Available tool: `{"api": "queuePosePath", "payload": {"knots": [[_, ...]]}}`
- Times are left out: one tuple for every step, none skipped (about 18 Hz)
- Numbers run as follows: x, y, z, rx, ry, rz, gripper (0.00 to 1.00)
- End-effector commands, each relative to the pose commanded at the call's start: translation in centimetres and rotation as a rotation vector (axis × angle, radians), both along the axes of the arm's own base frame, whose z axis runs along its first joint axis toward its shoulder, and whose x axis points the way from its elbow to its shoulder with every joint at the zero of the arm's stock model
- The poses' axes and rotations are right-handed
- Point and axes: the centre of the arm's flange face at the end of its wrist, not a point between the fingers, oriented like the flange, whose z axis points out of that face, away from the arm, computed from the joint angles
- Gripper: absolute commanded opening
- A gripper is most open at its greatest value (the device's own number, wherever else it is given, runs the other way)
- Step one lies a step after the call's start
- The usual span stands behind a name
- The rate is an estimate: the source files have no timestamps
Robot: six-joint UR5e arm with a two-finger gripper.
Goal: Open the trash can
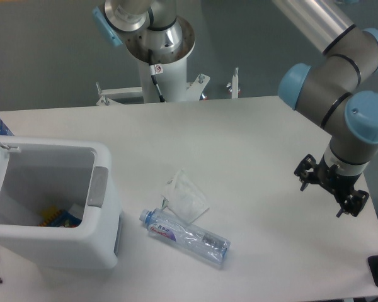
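Gripper (pixel 331 194) hanging above the table (pixel 252 145) near its right edge, fingers spread apart, nothing between them. Well off to its left and slightly nearer the camera, a crushed clear bottle (pixel 184 230) lying flat, a crumpled clear wrapper (pixel 185 195) touching it on the far side. Farther left again, at the opposite end of the table, the trash can (pixel 57 207): lid already swung up and back at the left border, mouth gaping, some coloured litter visible inside. Grey latch tab (pixel 98 187) on the rim facing the gripper. Judged light, stiff, smooth plastic, likely to slide if shoved sideways; best worked at the latch tab or the lid's edge, not the slick walls. Opening apparently complete.
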Motion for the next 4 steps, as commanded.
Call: {"api": "queuePosePath", "payload": {"knots": [[0.27, -0.02, -0.17, -0.001, 0.002, -0.001, 1.00], [0.39, -0.09, -0.36, 0.001, 0.009, -0.001, 1.00], [0.50, -0.14, -0.64, 0.002, 0.012, -0.001, 1.00], [0.53, -0.19, -0.63, 0.001, 0.016, -0.001, 1.00]]}}
